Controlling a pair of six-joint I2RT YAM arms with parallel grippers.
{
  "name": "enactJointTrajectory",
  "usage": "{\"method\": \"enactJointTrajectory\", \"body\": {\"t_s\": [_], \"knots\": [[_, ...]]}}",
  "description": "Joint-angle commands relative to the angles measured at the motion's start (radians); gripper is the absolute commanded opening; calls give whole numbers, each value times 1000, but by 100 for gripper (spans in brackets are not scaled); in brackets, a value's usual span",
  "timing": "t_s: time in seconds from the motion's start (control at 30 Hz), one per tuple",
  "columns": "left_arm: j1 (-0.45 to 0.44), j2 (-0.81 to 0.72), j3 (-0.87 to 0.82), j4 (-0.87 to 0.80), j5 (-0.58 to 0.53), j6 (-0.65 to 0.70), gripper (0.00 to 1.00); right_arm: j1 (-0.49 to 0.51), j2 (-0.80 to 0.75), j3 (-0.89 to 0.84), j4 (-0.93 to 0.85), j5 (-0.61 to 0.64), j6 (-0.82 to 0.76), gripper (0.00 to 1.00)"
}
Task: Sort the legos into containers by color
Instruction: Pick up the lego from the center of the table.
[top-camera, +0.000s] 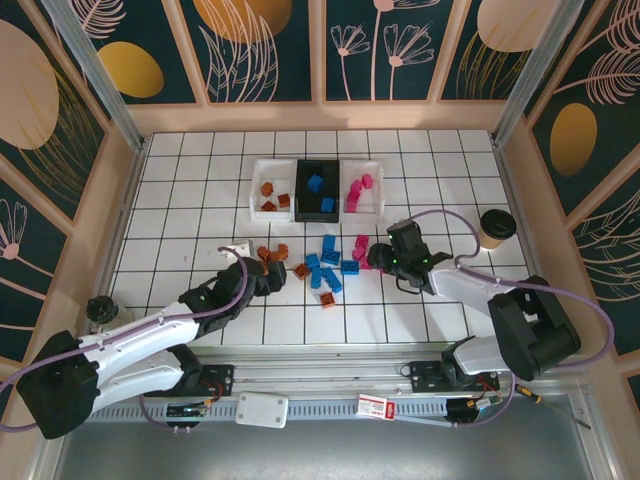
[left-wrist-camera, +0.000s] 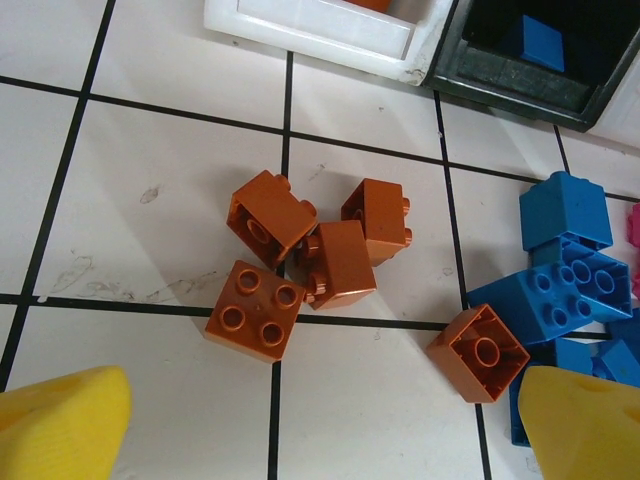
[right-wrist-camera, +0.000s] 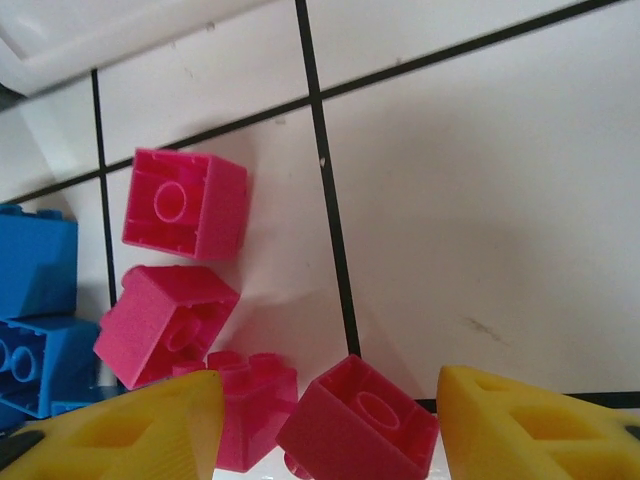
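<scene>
a: what's nearest?
b: a flat white box (top-camera: 262, 409) on the front rail. there's a red label (top-camera: 372, 405) to its right, its print too small to read.
a: and the pincers?
b: the left pincer (left-wrist-camera: 320, 435) is released, fingers wide, above five orange legos (left-wrist-camera: 290, 215) loose on the desk (top-camera: 180, 200). the right pincer (right-wrist-camera: 330, 430) is released too, its yellow fingers (right-wrist-camera: 130, 430) either side of a pink lego (right-wrist-camera: 360, 420) lying on the tiles. three more pink ones are just beyond it.
a: between the two?
b: a heap of blue legos (top-camera: 325, 270).
a: farther back?
b: the containers, in a row. the left white bin (top-camera: 262, 210) holds orange, the black bin (top-camera: 300, 185) blue, the right white bin (top-camera: 378, 190) pink.
</scene>
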Motion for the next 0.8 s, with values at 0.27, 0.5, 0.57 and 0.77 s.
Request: {"method": "enactJointTrajectory", "body": {"t_s": [0.27,0.5,0.57,0.77], "knots": [[5,-29,-17,4,-29,0,99,5,-20,-80,-21,53,53,53],[6,-33,-23,4,-28,-2,99,-7,-79,-101,-67,101,51,50],[6,-33,-25,6,-29,-3,99,-8,-81,-102,-67,95,49,51],[5,-22,-23,13,-27,-4,99,-8,-33,-92,-35,95,24,53]]}}
